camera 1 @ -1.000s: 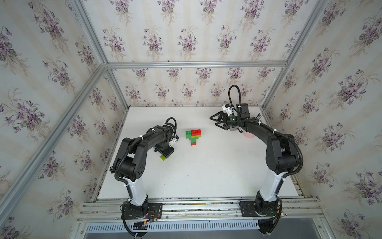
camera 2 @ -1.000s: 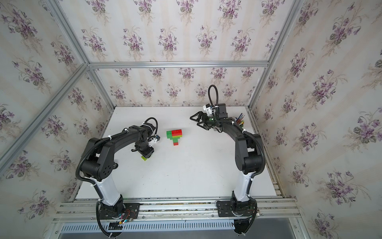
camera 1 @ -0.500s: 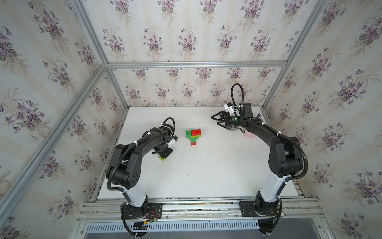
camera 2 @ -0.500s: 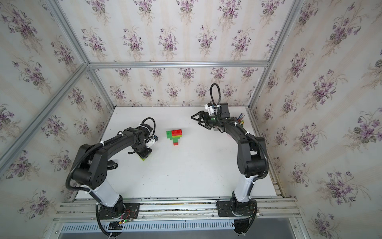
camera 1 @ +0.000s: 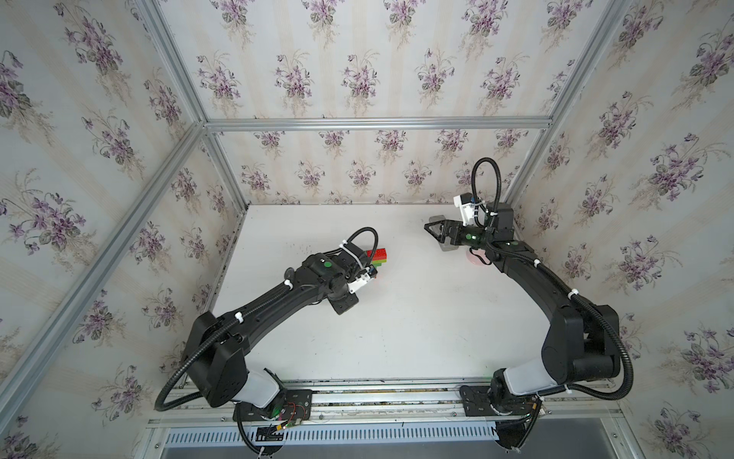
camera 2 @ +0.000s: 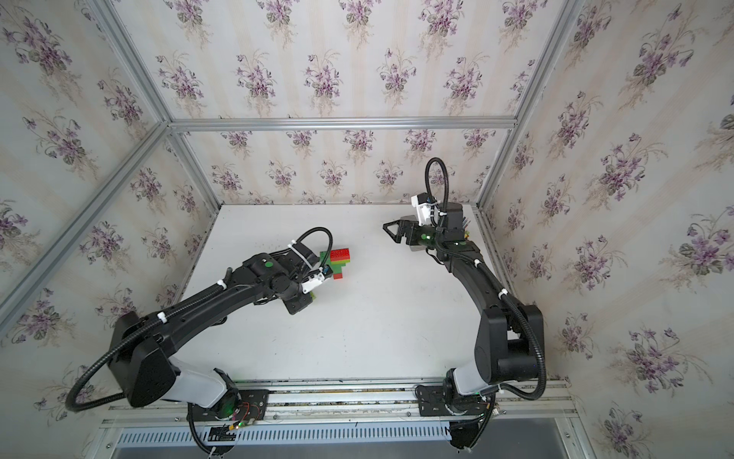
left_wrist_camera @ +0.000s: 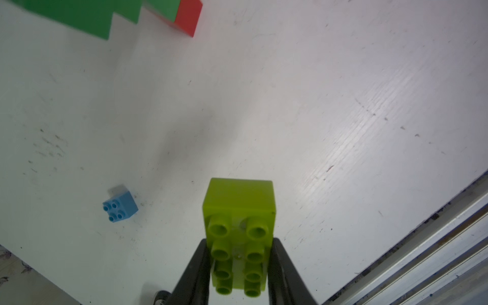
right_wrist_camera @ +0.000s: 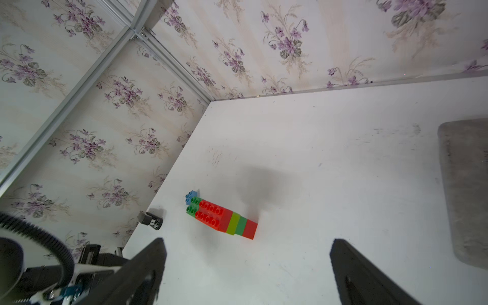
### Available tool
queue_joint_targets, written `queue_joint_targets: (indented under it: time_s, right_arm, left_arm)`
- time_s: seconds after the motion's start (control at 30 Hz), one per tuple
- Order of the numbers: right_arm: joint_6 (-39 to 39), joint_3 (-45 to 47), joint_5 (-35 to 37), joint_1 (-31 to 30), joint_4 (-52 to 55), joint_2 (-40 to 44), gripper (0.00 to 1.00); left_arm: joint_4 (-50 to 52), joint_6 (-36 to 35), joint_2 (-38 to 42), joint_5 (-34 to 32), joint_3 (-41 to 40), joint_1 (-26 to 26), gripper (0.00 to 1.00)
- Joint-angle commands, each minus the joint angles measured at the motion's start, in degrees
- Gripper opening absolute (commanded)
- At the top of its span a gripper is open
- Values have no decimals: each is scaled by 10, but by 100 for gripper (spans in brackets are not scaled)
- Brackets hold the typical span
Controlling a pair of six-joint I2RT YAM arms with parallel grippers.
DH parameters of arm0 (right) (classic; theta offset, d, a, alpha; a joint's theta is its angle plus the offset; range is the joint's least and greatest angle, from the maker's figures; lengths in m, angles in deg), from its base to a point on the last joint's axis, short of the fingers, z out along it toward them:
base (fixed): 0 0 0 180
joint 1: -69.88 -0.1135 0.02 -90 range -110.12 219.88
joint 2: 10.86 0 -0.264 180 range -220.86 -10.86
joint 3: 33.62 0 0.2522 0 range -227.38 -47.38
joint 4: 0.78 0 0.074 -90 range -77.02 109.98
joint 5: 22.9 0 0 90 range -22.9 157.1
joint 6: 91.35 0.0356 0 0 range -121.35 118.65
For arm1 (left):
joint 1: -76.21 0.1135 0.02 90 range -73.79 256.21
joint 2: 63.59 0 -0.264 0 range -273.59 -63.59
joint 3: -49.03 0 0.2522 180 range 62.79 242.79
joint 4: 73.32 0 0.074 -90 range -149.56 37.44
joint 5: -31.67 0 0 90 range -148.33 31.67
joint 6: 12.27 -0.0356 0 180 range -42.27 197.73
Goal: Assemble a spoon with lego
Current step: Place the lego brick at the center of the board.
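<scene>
I'm pinching lime brick (left_wrist_camera: 239, 203) in left tool (left_wrist_camera: 239, 243) over bench (camera 2: 397, 318); part-built spoon (camera 2: 337, 260) lying just left of centre in top view. Right tool (right_wrist_camera: 247, 241) hanging spread, empty. Likely step: bringing brick over; next needing stud alignment, firm press.

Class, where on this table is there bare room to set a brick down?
Free: the front middle of the table, between left arm, right arm and front rail. Crowded: around the spoon, blue brick and left gripper holding lime brick; grey block by right gripper.
</scene>
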Motion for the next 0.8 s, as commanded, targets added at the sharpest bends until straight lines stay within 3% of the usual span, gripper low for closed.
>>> queue_joint_targets:
  time_s: [0.0,0.13,0.47,0.63,0.77]
  right_arm:
    - [-21,3,9,7,-21,8,100]
    - [-43,24,8,11,-38,27,100]
    - [-108,117,25,18,-139,112,100]
    - [-172,120,37,18,-108,129,100]
    - [-262,130,49,18,-88,155,100]
  left_arm:
    - [-14,16,-45,13,21,-53,22]
    - [-37,-1,-131,27,59,-96,22]
    - [-73,-24,-278,59,105,-117,29]
    - [-87,-28,-258,52,91,-116,52]
    - [-88,-22,-168,65,75,-99,54]
